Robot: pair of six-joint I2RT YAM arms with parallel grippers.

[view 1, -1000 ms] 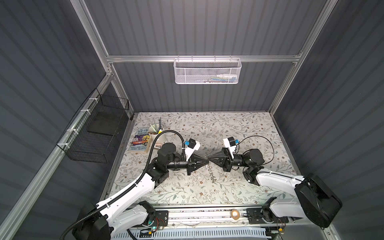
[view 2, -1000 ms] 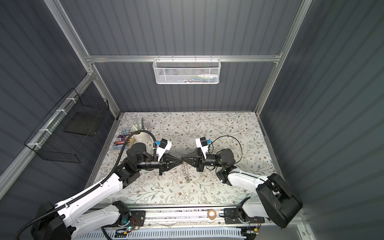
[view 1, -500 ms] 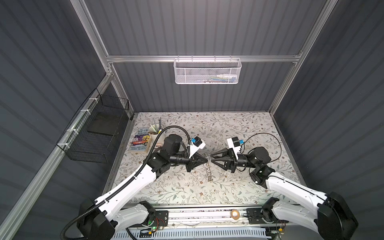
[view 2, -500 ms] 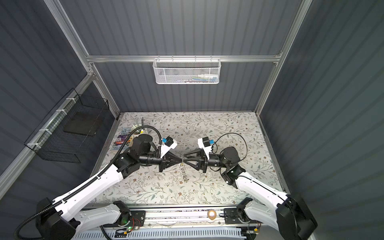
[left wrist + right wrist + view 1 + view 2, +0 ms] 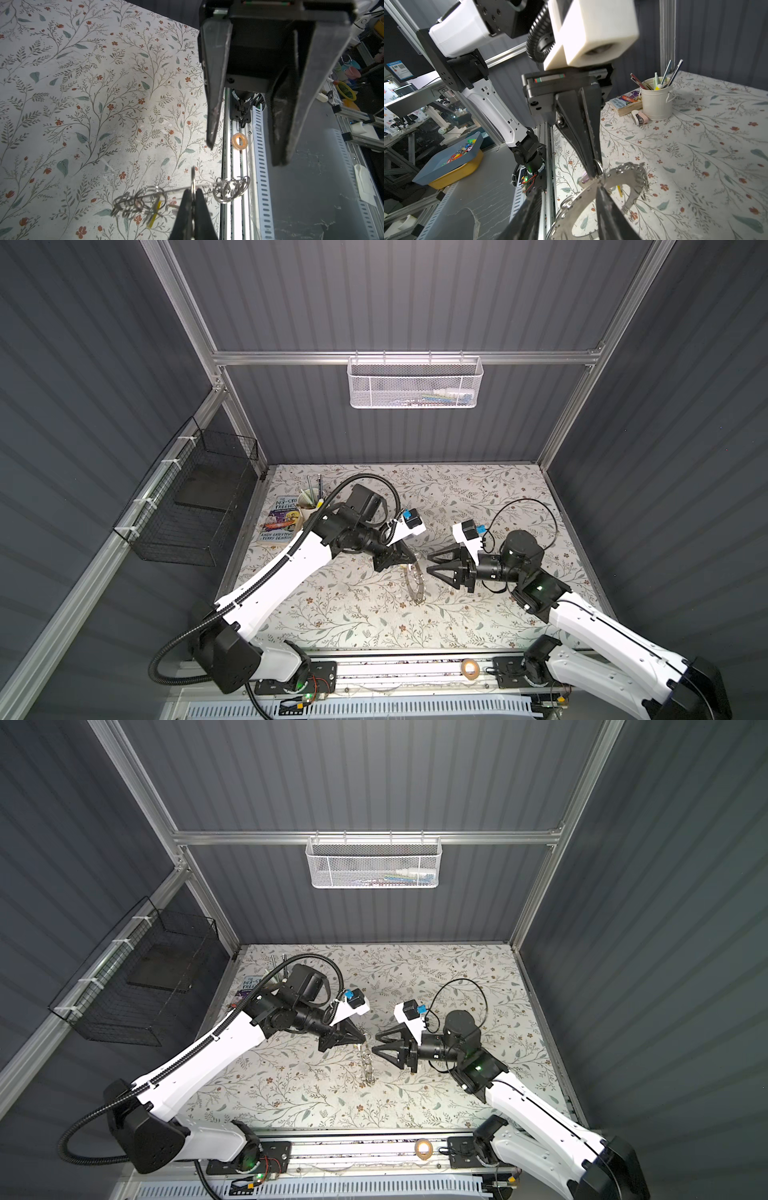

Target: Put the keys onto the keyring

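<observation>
The keyring [image 5: 415,585] hangs edge-on over the middle of the counter [image 5: 353,614]. Your right claw [image 5: 428,563] just spread and let go, so only your left claw [image 5: 412,559], pinched shut on a rim loop [image 5: 599,166], carries it now. Reckon you're regrasping for threading.

Keyring [image 5: 415,585] stands on edge at the middle of the table [image 5: 457,489], running near to far. Left gripper [image 5: 409,560] is just left of it, touching its far end. Right gripper [image 5: 429,564] is just right of it. Book [image 5: 280,518] lies at far left of table, with the cup [image 5: 309,506] of pens just right of it. Tape roll [image 5: 469,668] sits on the near rail [image 5: 395,668], right of centre. Mesh basket [image 5: 413,385] hangs on the far wall and wire basket [image 5: 195,506] on the left wall.
</observation>
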